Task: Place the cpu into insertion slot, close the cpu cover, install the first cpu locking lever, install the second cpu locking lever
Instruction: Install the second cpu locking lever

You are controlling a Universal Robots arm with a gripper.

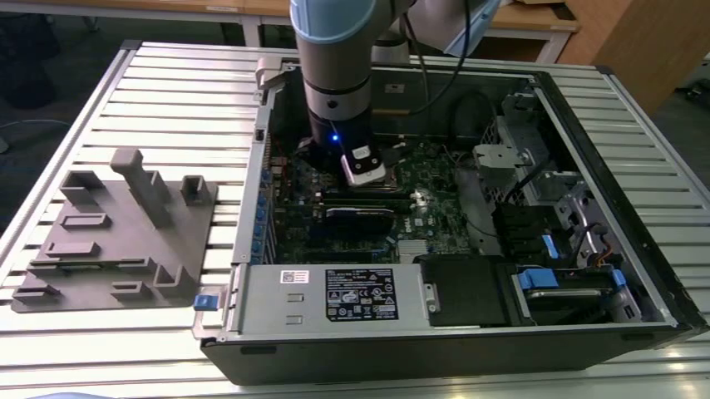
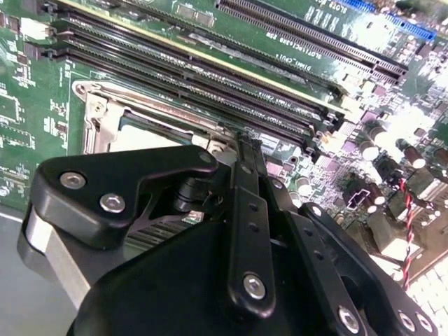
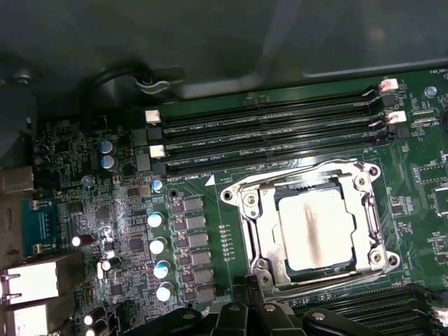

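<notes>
Cpu (image 3: 320, 238), a flat square chip with a dull silver-grey top streaked by a darker smear, lies flat in the insertion slot (image 3: 260, 241) on the green motherboard (image 3: 210, 231), its edges parallel to the long black memory slots (image 3: 273, 136). Cpu cover (image 3: 364, 210), a thin silver frame, lies down around it. Just beside the socket hangs the black tool (image 2: 241, 150), its fingers pressed together on nothing.

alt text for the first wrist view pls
A square silver-grey metal-topped cpu sits in the metal-rimmed square insertion slot on the green motherboard, with the thin silver frame cpu cover lying around it. Long black memory slots run beside the socket, and the black gripper is close to the socket's edge.
</notes>
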